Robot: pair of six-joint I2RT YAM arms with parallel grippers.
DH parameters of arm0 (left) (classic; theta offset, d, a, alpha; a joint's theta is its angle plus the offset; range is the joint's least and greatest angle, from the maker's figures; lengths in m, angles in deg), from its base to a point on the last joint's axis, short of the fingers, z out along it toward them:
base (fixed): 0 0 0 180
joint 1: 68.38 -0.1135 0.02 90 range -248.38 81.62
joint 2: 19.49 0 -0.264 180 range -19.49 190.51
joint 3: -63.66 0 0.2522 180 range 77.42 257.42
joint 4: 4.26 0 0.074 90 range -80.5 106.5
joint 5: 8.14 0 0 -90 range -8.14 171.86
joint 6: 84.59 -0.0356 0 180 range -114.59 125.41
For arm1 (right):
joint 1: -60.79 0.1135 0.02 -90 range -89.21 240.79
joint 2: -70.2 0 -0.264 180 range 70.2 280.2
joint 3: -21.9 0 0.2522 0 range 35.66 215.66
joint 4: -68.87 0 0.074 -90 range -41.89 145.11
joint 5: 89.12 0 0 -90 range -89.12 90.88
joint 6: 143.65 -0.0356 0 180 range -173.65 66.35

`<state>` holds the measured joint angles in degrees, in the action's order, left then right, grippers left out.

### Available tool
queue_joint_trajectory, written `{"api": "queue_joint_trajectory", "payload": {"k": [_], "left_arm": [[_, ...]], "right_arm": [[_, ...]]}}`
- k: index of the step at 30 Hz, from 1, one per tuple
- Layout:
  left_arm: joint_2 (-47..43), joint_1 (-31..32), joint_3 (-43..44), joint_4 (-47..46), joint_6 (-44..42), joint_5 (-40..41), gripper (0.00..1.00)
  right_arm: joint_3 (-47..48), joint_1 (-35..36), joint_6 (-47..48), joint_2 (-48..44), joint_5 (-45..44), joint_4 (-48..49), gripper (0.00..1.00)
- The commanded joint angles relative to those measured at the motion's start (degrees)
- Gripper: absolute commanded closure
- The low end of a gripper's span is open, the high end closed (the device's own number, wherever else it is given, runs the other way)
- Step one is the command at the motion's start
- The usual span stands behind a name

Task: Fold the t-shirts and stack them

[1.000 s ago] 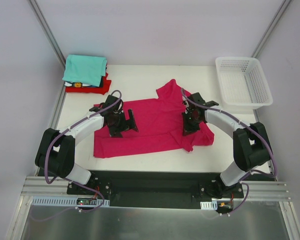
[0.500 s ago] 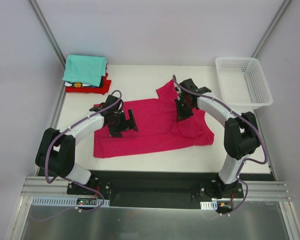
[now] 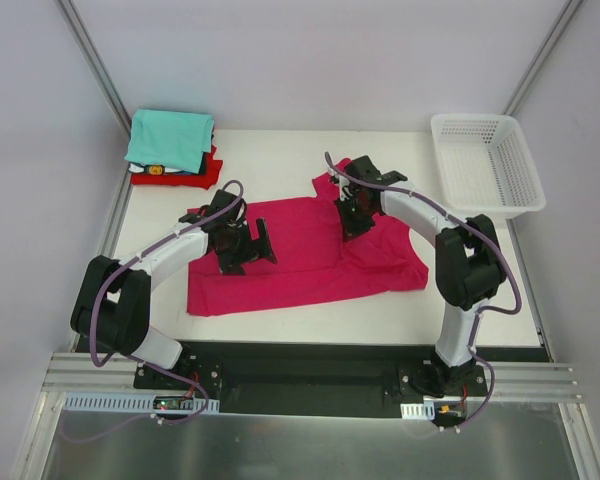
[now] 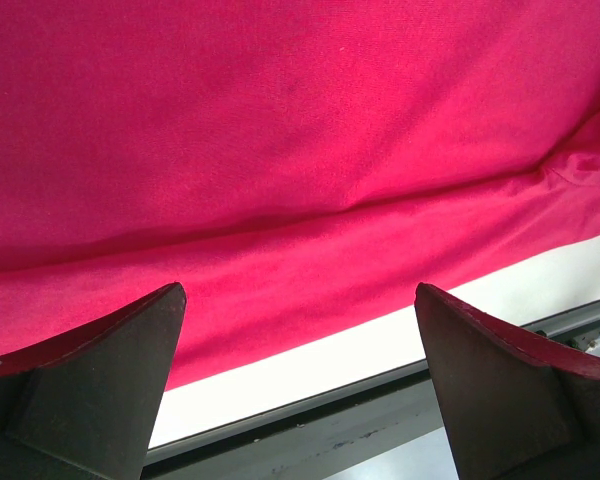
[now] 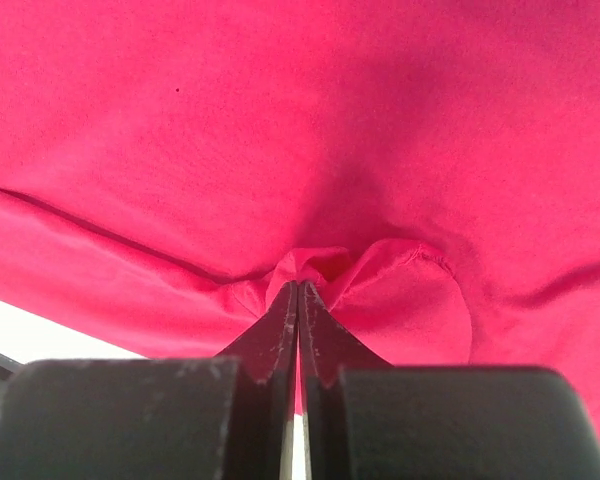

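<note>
Cloth is what I am watching: the magenta t-shirt [image 3: 300, 262] lies spread across the middle of the table [image 3: 270, 150]. Since a second ago my right gripper [image 3: 351, 212] has travelled from the shirt's right side up and leftward, and it now sits by the far sleeve. Its wrist view shows the fingers pressed together on a small pucker of the magenta fabric. My left gripper [image 3: 246, 246] has not moved and hangs over the shirt's left half with its fingers wide apart. The folded t-shirts [image 3: 170, 148], teal on top, remain stacked at the far left corner, well apart from the basket [image 3: 510, 195] at far right.
</note>
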<state>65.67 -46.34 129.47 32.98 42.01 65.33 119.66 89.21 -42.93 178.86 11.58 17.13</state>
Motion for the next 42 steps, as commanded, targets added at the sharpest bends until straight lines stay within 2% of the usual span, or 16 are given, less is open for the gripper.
{"api": "queue_joint_trajectory", "payload": {"k": [1, 3, 4, 6, 7, 10, 16, 23, 25, 27, 28, 29, 31, 36, 38, 42], "left_arm": [[0.3, -0.1, 1.8, 1.1, -1.2, -1.4, 0.01], [0.3, -0.1, 1.9, 1.1, -1.2, -1.6, 0.01], [0.4, -0.1, 1.8, 1.2, -1.2, -1.5, 0.01], [0.3, -0.1, 2.0, 1.1, -1.2, -1.5, 0.01], [0.4, -0.1, 2.1, 1.2, -1.1, -1.4, 0.01], [2.1, 0.1, 4.5, 1.1, -1.5, -2.5, 0.01], [9.3, 1.2, 15.1, -1.5, -2.1, -5.9, 0.01], [24.0, 3.5, 23.4, -16.3, 2.9, -20.1, 0.08], [27.9, 4.6, 24.8, -23.3, 6.4, -24.0, 0.10], [29.3, 4.8, 24.0, -28.6, 9.6, -27.0, 0.12], [29.7, 4.8, 22.8, -31.5, 10.9, -28.0, 0.18], [30.1, 4.8, 22.0, -37.3, 12.5, -29.2, 0.21], [31.2, 4.8, 19.6, -43.1, 17.4, -31.3, 0.27], [33.1, 5.0, 16.3, -57.4, 25.3, -33.1, 0.31], [33.5, 5.0, 15.6, -60.4, 26.8, -33.6, 0.40], [33.6, 5.4, 15.6, -60.9, 27.5, -33.4, 0.50]], "right_arm": [[1.2, 0.1, 3.3, 0.6, -0.4, 1.9, 0.99], [1.8, 0.1, 2.9, 1.4, -1.6, 1.6, 0.99], [1.9, 0.0, 1.9, 1.6, -2.0, 1.7, 0.90], [1.9, -0.3, 1.2, 1.5, -1.8, 1.6, 0.65], [1.7, -0.5, 0.7, 1.1, -2.0, 1.8, 0.48], [-0.2, -1.7, -1.3, -0.6, -2.0, 3.2, 0.42], [-3.4, -6.5, -4.6, -4.9, -0.4, 4.9, 0.43], [-6.5, -10.3, -6.9, -8.5, -1.4, 4.8, 0.44], [-7.4, -11.3, -7.1, -9.9, -0.7, 5.1, 0.44], [-7.5, -11.5, -7.2, -10.0, -0.5, 4.3, 0.45], [-7.7, -11.7, -7.5, -10.4, -0.5, 4.1, 0.45], [-8.1, -11.8, -7.6, -10.7, -0.2, 4.0, 0.45], [-10.1, -12.1, -8.6, -11.7, -0.2, 4.4, 0.46], [-13.7, -13.1, -9.1, -13.7, 1.5, 6.3, 0.46], [-15.7, -14.3, -9.8, -14.1, 2.8, 7.0, 0.46], [-18.9, -16.0, -10.5, -15.8, 4.9, 9.4, 0.46]]}}
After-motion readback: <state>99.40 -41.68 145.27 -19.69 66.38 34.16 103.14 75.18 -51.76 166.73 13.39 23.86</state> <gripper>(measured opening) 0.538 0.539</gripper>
